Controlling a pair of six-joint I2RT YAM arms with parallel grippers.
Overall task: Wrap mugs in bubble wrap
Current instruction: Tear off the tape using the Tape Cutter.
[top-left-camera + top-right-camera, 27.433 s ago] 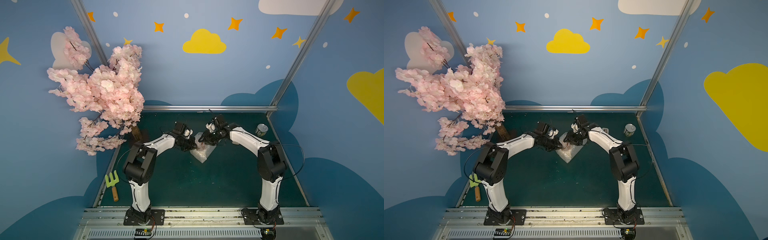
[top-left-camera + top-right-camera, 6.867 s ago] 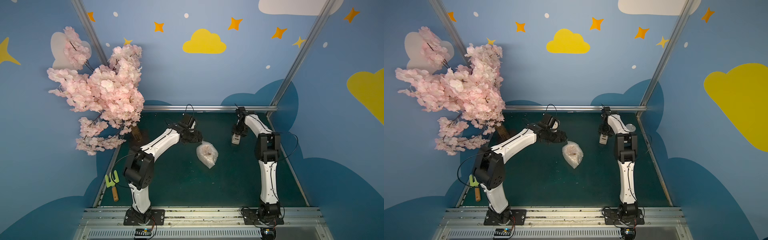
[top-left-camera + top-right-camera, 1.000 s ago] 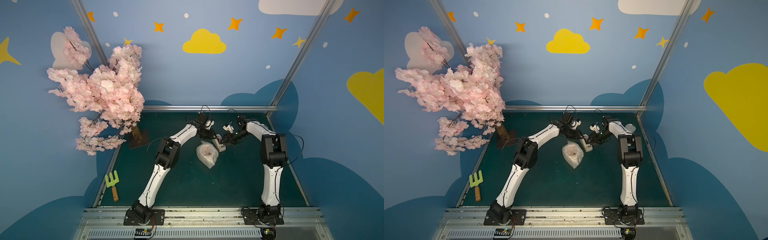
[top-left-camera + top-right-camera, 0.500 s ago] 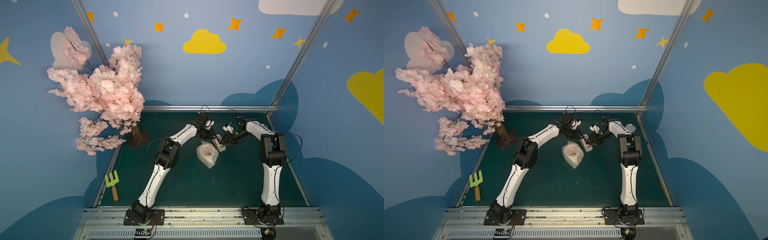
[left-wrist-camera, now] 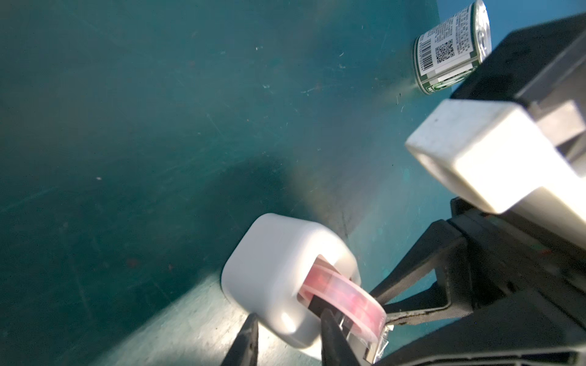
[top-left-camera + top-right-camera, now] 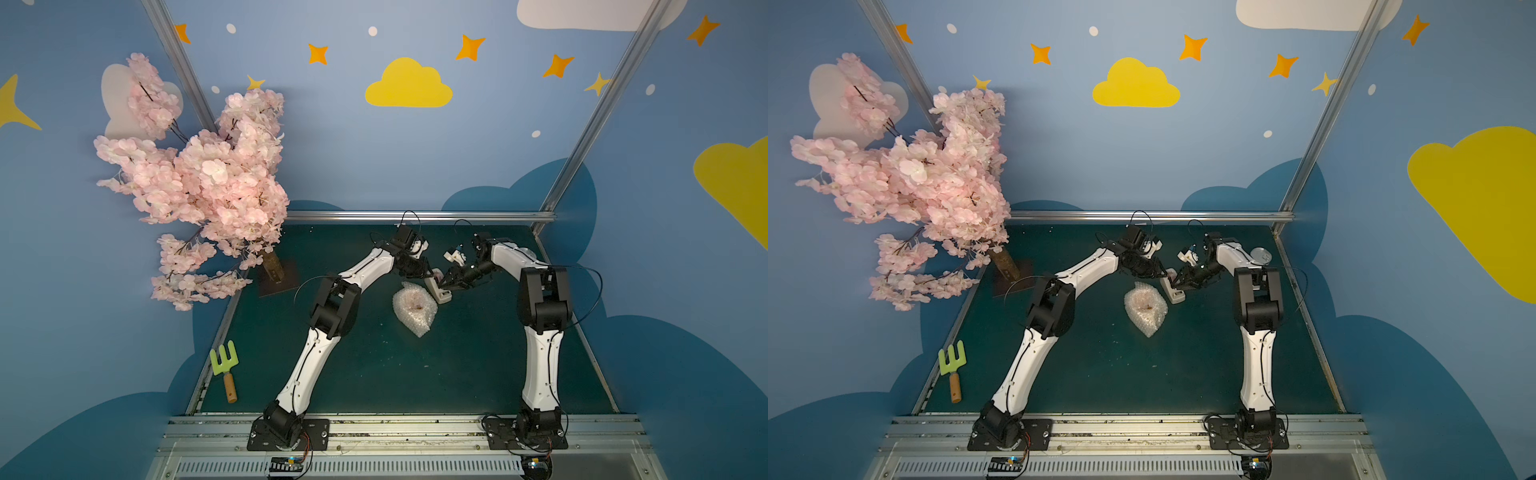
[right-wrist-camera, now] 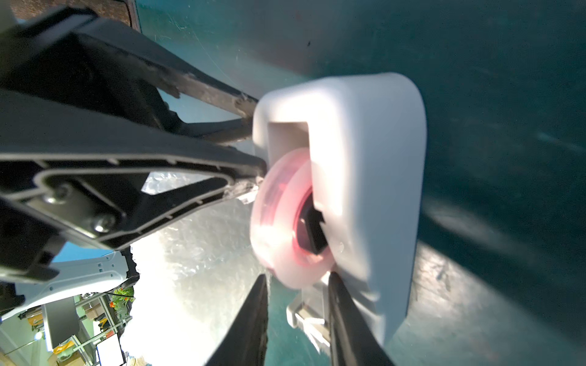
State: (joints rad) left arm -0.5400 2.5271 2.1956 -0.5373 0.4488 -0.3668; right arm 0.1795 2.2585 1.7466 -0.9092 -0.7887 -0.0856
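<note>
I have both arms reaching in over the bench (image 6: 374,374), and they meet a little past its middle toward 12 o'clock. The mug (image 6: 417,306) sits close to the centre of the bench, bundled all round in the bubble wrap (image 6: 420,325). In both top views I only get it as a dull reddish-brown smudge through the whitish plastic. The bundle narrows to a point toward 6 o'clock, and neither gripper touches it.

Just beside the bundle, at its 1 o'clock, is the small white tape dispenser (image 6: 439,291), with a pink tape roll (image 5: 345,298) in its slot. I cannot tell whether the dispenser and the wrap touch.

My left gripper (image 5: 290,317) comes at the dispenser from 10 o'clock and is clamped on one white side wall. On the left wrist camera one finger lies outside the shell and the other is tucked into the slot between wall and roll.

My right gripper (image 7: 298,279) comes in from 3 o'clock with its jaws drawn down to a small gap, and the rim of the roll lies right at that gap. A scrap of clear tape shows by its tip on the left wrist camera. The picture is blurred there, so I cannot tell whether it is actually pinching anything.

A labelled can (image 6: 1260,254) stands upright at 2 o'clock near the far right corner, well apart from all this. A green garden fork (image 6: 224,365) with a wooden handle lies at 8 o'clock by the bench's left edge. The pink blossom tree (image 6: 199,187) stands at 10 o'clock.
</note>
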